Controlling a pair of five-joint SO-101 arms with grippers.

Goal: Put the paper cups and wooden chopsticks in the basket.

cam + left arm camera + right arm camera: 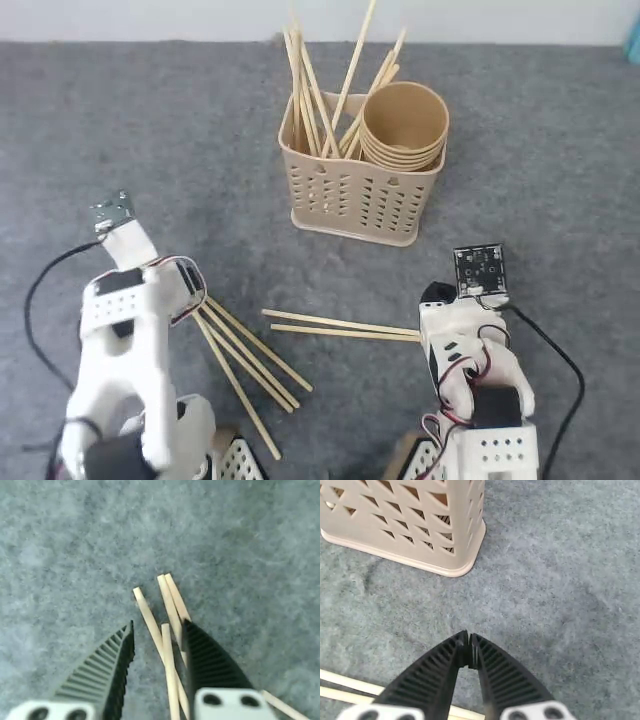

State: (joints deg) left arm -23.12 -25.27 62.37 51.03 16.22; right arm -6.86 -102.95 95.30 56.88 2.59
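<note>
A beige slotted basket stands at the back middle of the grey carpet. It holds a stack of paper cups and several upright wooden chopsticks. Several loose chopsticks fan out on the carpet beside the left arm. Their ends lie between the fingers of my open left gripper, which hovers low over them. Two more chopsticks lie side by side in front of the basket, reaching to the right arm. My right gripper is shut and empty, short of the basket's corner, with that pair of chopsticks beside it.
Grey carpet covers the whole work surface. Black cables trail from both wrist cameras down the outer side of each arm. A pale wall strip runs along the far side.
</note>
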